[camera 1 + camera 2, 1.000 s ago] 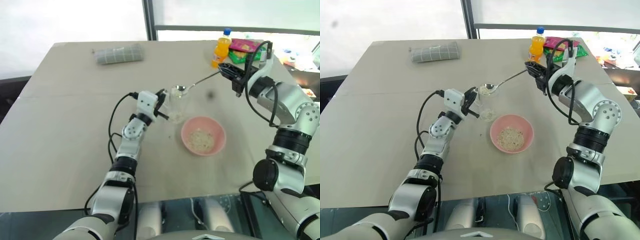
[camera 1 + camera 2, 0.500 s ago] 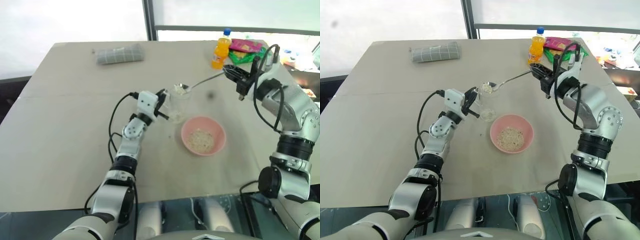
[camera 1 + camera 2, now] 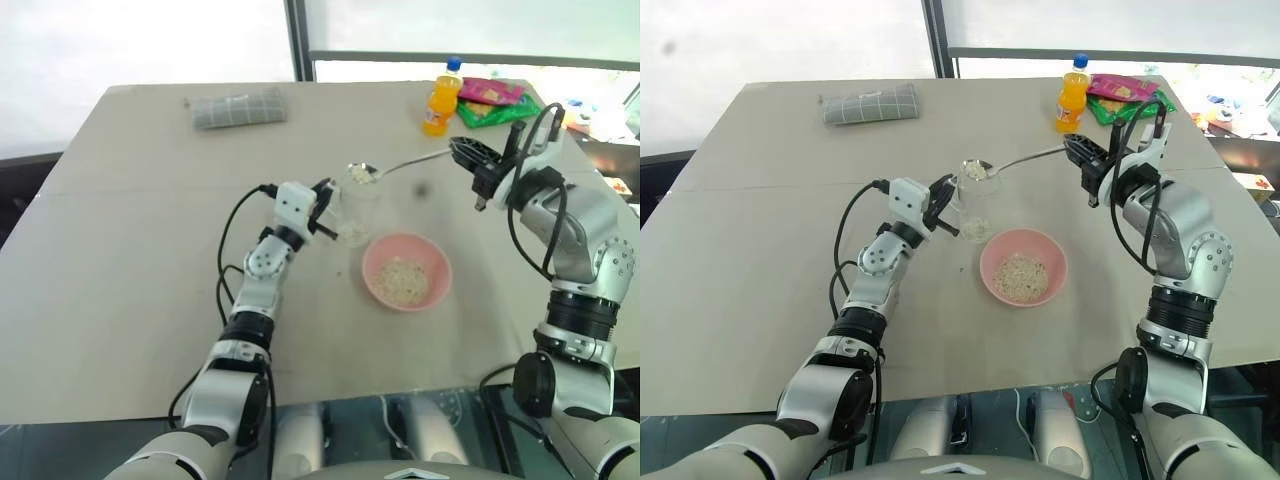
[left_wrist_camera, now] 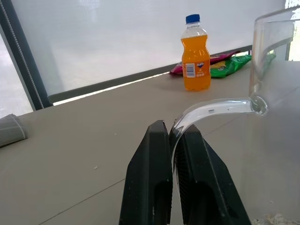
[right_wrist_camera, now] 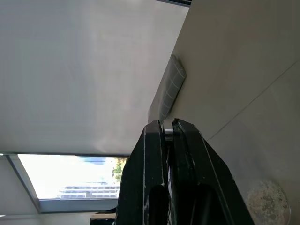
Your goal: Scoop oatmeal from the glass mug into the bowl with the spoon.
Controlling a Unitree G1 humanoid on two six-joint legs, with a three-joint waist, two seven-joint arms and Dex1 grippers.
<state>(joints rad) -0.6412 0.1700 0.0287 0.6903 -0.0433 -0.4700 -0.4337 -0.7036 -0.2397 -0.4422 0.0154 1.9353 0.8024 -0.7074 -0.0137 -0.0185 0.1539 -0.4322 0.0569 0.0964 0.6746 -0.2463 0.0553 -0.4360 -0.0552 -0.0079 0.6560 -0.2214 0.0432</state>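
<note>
Over the last second the right pincer [image 3: 1087, 165] has shifted toward the robot's right and rolled, and the spoon [image 3: 1012, 161] it carries has stayed by the glass mug [image 3: 976, 200], its loaded end still at the mug's rim. The left arm has kept its place. The right pincer's fingers [image 5: 154, 154] are clamped on the end of the spoon's thin handle, which runs roughly level across to the mug. A small heap of oatmeal [image 3: 359, 171] sits in the spoon's oval end.

The left pincer [image 3: 327, 208] is closed tight on the mug's clear curved handle [image 4: 213, 110], holding the mug upright on the worktop [image 3: 130, 250]. A little oatmeal lies at the mug's bottom. The pink bowl [image 3: 1024, 266] stands on the worktop near the mug, toward the robot and its right, with a layer of oatmeal inside.

At the worktop's far edge an orange bottle [image 3: 1072, 93] stands upright beside some bright snack packets [image 3: 1125, 92]. A folded grey cloth [image 3: 870, 103] lies far off to the left.
</note>
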